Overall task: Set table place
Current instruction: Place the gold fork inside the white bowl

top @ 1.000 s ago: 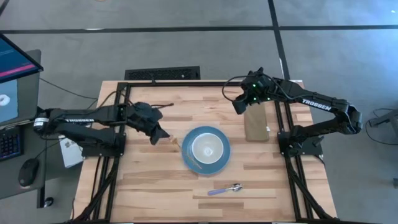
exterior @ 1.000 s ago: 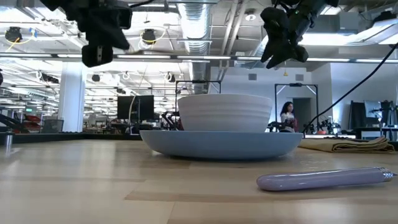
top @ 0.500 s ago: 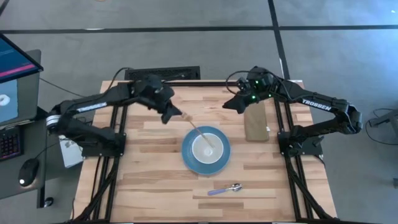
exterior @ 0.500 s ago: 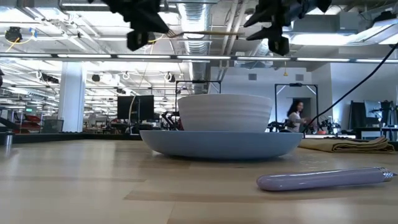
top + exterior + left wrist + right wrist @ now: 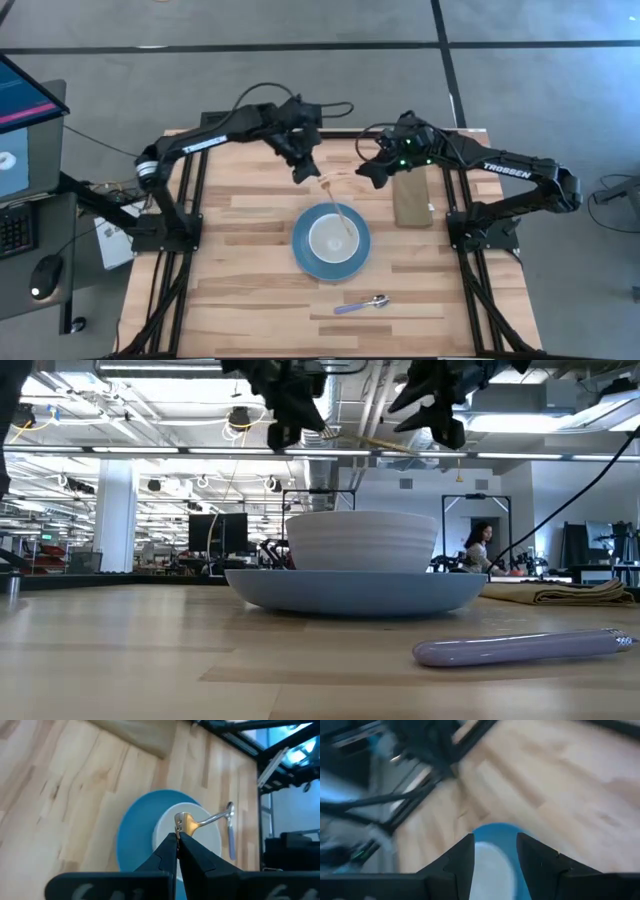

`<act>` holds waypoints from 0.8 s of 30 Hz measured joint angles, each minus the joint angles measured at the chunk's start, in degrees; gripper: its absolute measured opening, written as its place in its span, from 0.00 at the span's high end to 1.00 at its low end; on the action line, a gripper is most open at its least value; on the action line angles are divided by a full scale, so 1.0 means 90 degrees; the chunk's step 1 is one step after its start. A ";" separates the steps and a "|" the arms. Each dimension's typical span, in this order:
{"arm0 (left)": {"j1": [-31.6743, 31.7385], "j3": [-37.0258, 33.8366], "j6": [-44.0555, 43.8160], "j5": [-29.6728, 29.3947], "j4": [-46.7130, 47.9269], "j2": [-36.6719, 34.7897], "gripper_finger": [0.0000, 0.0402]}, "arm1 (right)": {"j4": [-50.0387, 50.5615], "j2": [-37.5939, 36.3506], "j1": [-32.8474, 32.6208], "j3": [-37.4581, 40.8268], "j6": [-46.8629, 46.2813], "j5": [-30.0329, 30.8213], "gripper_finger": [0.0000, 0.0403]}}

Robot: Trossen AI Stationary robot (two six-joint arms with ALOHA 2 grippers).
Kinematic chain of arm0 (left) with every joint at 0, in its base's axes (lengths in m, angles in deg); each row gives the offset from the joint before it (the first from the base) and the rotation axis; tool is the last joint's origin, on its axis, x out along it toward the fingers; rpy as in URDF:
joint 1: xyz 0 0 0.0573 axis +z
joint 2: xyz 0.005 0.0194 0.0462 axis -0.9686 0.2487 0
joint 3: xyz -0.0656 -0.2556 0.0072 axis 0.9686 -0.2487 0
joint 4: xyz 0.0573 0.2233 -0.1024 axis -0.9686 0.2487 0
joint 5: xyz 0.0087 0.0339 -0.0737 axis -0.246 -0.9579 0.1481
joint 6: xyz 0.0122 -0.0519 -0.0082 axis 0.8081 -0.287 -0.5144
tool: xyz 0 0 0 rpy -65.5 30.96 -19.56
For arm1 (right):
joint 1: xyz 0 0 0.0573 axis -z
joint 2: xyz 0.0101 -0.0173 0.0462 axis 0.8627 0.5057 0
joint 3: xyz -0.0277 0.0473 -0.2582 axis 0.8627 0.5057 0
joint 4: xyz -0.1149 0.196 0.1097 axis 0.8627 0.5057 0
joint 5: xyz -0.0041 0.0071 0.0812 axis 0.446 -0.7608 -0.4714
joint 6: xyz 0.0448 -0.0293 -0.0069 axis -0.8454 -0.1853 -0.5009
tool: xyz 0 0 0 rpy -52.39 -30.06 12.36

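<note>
A white bowl (image 5: 331,240) sits on a blue plate (image 5: 302,252) in the middle of the wooden table (image 5: 240,300). My left gripper (image 5: 308,172) hangs high over the table's far middle, shut on a slim gold-coloured utensil (image 5: 338,208) that reaches out over the bowl. In the low view, my left gripper (image 5: 292,422) and the utensil (image 5: 385,445) are well above the bowl (image 5: 360,540). My right gripper (image 5: 368,173) is open, raised just right of the utensil. A purple-handled spoon (image 5: 360,304) lies flat near the near edge. My left gripper pinches the utensil's end (image 5: 181,826) between its two shut fingers (image 5: 167,847), coming slanting from above and from the table's left. The utensil is lifted clear and runs on from the fingers, nearly level, with its free end (image 5: 349,234) over the bowl.
An olive-brown pad (image 5: 412,200) lies flat on the table right of the plate, under the right arm. Black frame rails (image 5: 185,250) run along both sides of the table. Bare wood lies left of the plate and toward the near edge.
My left gripper has risen a little from high at the plate's left and swung toward the far edge and the right, carrying the utensil up with it; the utensil now reaches over the bowl. My right gripper has turned a little to point slanting down and shifted slightly left.
</note>
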 joint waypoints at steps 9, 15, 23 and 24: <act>0.0364 0.1378 -0.0096 -0.0277 0.0529 0.0941 1.00 | 0.0203 0.0000 -0.0538 0.0000 0.0445 0.2041 0.63; 0.0786 0.1628 -0.0765 -0.0298 0.0446 0.1147 1.00 | 0.0203 0.0000 -0.0692 0.0000 0.0423 0.2405 0.68; 0.0810 0.1625 -0.1496 -0.0247 -0.0204 0.1172 1.00 | 0.0182 0.0065 -0.0689 -0.0001 0.0470 0.2418 0.69; 0.0795 0.1625 -0.1550 -0.0245 -0.0241 0.1185 1.00 | 0.0198 0.0066 -0.0675 0.0000 0.0482 0.2418 0.69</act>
